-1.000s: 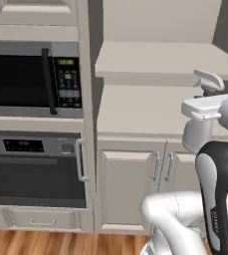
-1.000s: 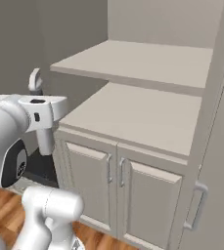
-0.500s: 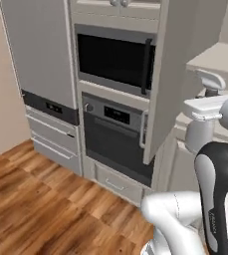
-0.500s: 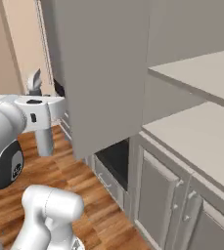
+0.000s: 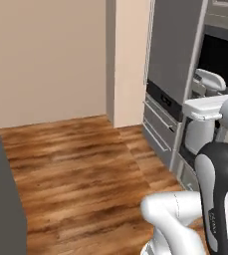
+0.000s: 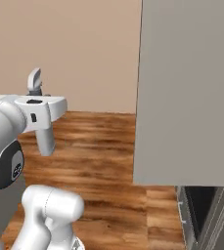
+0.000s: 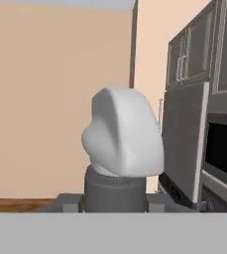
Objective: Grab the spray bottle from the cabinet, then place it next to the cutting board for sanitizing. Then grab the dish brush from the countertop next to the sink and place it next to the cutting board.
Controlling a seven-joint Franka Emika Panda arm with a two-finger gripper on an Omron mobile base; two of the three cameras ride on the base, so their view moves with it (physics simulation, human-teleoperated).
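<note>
My gripper point(image 5: 205, 110) is shut on the spray bottle, held upright in front of the arm. In the left base view its light grey trigger nozzle point(image 5: 211, 79) sticks up above the hand and its pale body point(image 5: 199, 135) hangs below. From the right base view the nozzle point(image 6: 34, 81) and body point(image 6: 45, 140) show the same way around the gripper point(image 6: 37, 104). The nozzle point(image 7: 126, 133) looms close in the hand view above its dark collar. The cabinet's open door point(image 6: 188, 93) stands to my right. Cutting board, dish brush and sink are out of view.
Wooden floor point(image 5: 80, 169) stretches ahead to a beige wall point(image 5: 46, 60). A dark oven column with drawers point(image 5: 160, 119) stands on the right. A grey counter block with a pale top corner point(image 5: 0, 199) sits at the lower left. Upper cabinets point(image 7: 189, 54) show at the right.
The whole picture has swung left as the base turns: cabinet shelves and ovens slid off to the right, wall and floor came in. The bottle stays held the same way.
</note>
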